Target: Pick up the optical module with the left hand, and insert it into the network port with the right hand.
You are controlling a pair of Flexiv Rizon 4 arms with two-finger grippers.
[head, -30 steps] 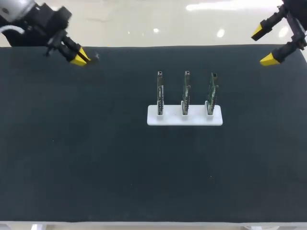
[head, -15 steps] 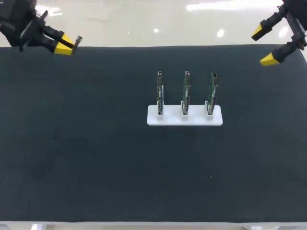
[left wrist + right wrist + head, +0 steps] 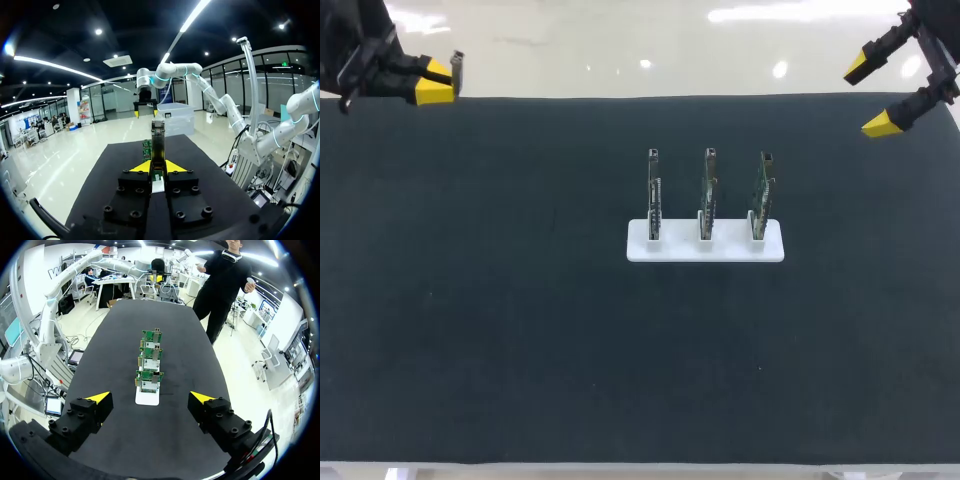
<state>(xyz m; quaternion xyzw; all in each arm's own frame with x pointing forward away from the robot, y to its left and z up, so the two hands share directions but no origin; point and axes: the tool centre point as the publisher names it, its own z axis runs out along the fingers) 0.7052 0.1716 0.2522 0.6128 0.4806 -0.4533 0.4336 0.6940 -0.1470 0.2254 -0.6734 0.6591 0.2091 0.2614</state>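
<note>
Pulling back toward the far left corner of the worktop (image 3: 520,330), the left fingers (image 3: 432,91) are sitting further left and further back than 1 second ago, taking the optical module (image 3: 457,62) with them. They are clamping the module from both sides. In the left wrist view it is sticking out ahead from between the yellow tips (image 3: 142,166), with its far end (image 3: 158,131) pointing along the worktop.

The right fingers (image 3: 880,122) are hanging spread wide apart over the far right corner, keeping the same place as before.

3 green boards (image 3: 708,192) are standing upright in a row in a white holder (image 3: 705,248) near the middle of the worktop, each carrying a small network port (image 3: 710,153) at its top, well apart from the module.
</note>
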